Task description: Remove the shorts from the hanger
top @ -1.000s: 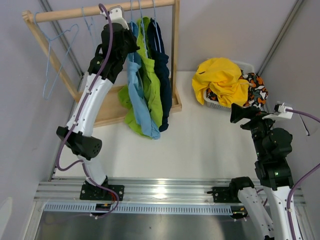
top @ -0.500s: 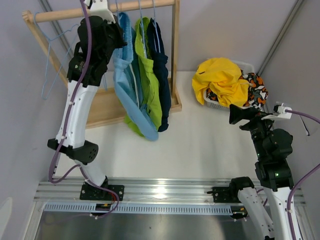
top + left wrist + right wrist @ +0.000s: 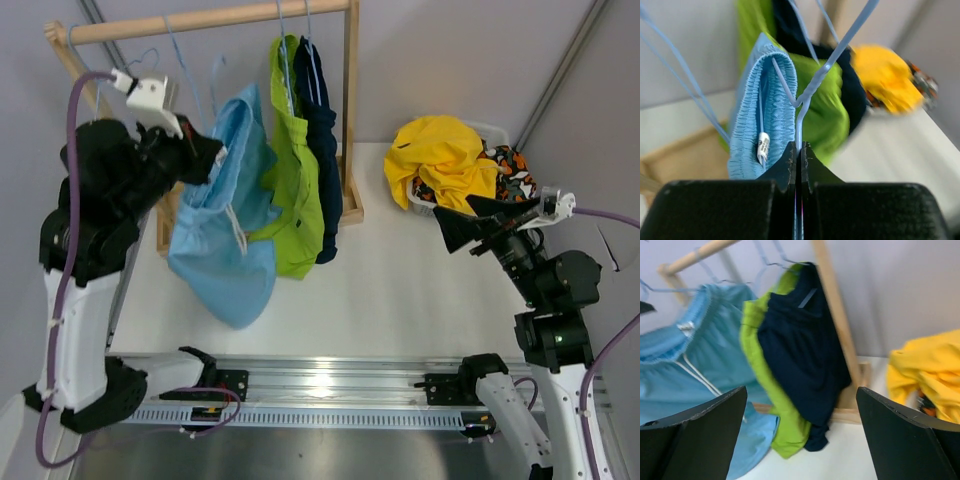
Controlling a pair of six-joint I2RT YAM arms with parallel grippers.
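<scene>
Left hand (image 3: pixel 205 155) is clamping tight on the wire of a blue hanger (image 3: pixel 807 92), with the light blue shorts (image 3: pixel 225 225) dangling from it over the tabletop (image 3: pixel 400 290). Just right of them, the lime green shorts (image 3: pixel 295 190) and navy shorts (image 3: pixel 325 150) are hanging on the wooden rack (image 3: pixel 351 100). Farther right, the yellow shorts (image 3: pixel 440 155) and patterned shorts (image 3: pixel 512 180) are lying heaped in a basket (image 3: pixel 428 208), and the right hand (image 3: pixel 458 220) is hovering nearby, fingers wide apart.
</scene>
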